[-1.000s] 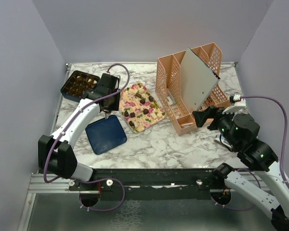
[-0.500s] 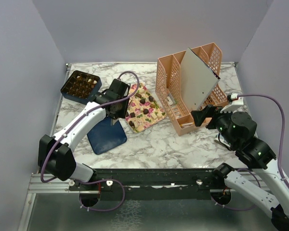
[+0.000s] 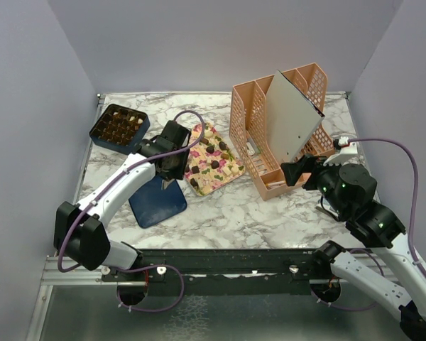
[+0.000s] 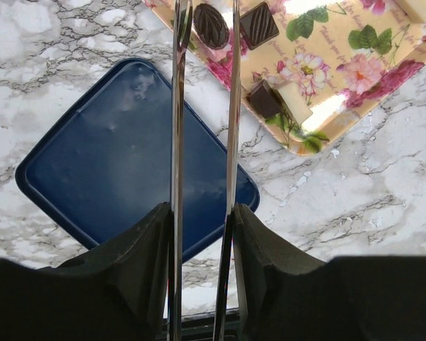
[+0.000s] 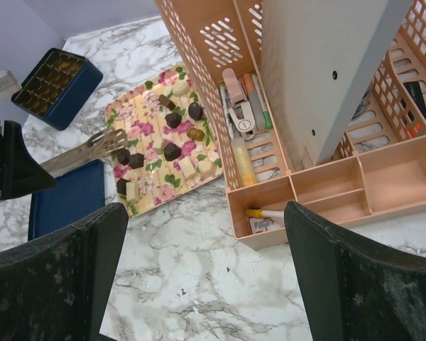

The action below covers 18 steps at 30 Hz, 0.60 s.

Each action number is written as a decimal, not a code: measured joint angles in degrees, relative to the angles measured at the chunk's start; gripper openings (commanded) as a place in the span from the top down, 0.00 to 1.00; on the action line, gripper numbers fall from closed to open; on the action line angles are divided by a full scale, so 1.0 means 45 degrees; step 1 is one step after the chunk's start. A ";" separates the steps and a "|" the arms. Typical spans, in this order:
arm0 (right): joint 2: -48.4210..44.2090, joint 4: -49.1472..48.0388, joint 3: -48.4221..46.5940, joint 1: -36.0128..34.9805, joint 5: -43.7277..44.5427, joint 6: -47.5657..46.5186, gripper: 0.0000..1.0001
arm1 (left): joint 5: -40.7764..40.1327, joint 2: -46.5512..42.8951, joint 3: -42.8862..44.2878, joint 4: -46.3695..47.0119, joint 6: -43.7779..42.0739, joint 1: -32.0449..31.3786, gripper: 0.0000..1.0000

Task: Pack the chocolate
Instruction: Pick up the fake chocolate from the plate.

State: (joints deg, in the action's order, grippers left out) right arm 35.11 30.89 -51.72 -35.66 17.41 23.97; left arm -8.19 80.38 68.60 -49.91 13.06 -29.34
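The chocolate lies as several dark and cream pieces on a floral tray. My left gripper is partly open around a pair of metal tongs, hovering over the tray's near-left corner. In the left wrist view the tong blades stand apart on either side of a dark oval piece; their tips run out of the frame. The dark blue box with its gridded tray holds several pieces at the back left. My right gripper is open and holds nothing, in front of the organizer.
A blue lid lies flat below the left gripper. A peach desk organizer with a grey board and pens stands right of the floral tray. Walls close in the left, back and right.
The left arm has swung from beside the blue box toward the near right, bringing the tongs over the floral tray's corner. The right arm has barely moved.
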 measured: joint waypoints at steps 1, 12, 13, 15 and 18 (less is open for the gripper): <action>0.0024 0.0000 0.0000 0.0000 -0.0005 0.0000 0.03 | -0.0024 -0.0034 0.0000 0.0000 0.0005 -0.0005 0.57; 0.0078 -0.0015 0.0000 0.0000 -0.0073 0.0005 0.03 | -0.0136 -0.0053 -0.0316 -0.0112 0.0097 -0.0058 0.57; 0.0083 -0.0024 0.0000 0.0000 -0.0073 0.0000 0.03 | -0.0219 -0.0053 -0.0345 -0.0126 0.0121 -0.0107 0.57; 0.0112 -0.0097 0.0000 0.0000 -0.0083 0.0000 0.03 | -0.0325 -0.0053 -0.0369 -0.0175 0.0160 -0.0214 0.57; 0.0233 -0.0272 0.0000 0.0000 -0.0121 0.0000 0.03 | -0.0369 -0.0049 -0.0369 -0.0194 0.0199 -0.0355 0.58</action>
State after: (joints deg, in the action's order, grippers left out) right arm 36.16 29.67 -51.72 -35.66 16.86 23.97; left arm -9.85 80.16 66.94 -50.78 13.96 -30.94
